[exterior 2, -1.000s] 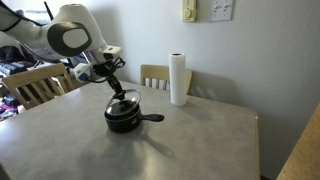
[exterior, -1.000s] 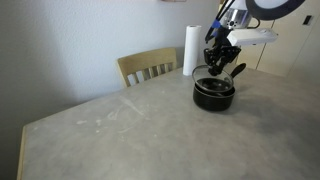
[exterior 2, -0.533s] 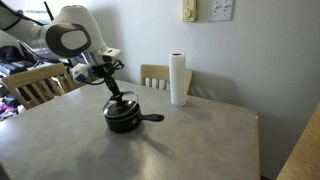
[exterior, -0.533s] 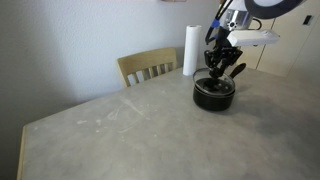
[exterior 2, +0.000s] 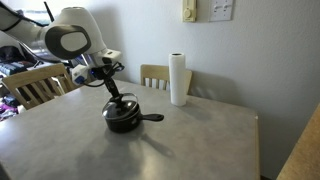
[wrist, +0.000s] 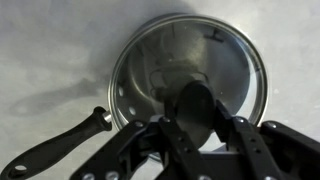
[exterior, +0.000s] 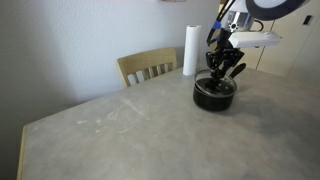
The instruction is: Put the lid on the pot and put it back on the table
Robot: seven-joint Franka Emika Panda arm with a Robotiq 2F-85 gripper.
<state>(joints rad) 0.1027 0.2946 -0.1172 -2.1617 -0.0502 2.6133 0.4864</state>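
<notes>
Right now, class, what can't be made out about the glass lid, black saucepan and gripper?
Wrist view: the gripper covers the black knob of the round clear glass lid; grip unclear.
Wrist view: long handle of the small black saucepan leaves the lower left corner.
Both exterior views: lid's seating on saucepan too small to judge.

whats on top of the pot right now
The glass lid is held tilted at the pot's rim, the pincer closed around its black knob. Knob and pincer hide the lid's centre; glare hides whatever is inside.

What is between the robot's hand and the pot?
The glass lid. It is held tilted at the pot's rim, and the hand hangs right over its middle. The wrist view shows this best.
</notes>
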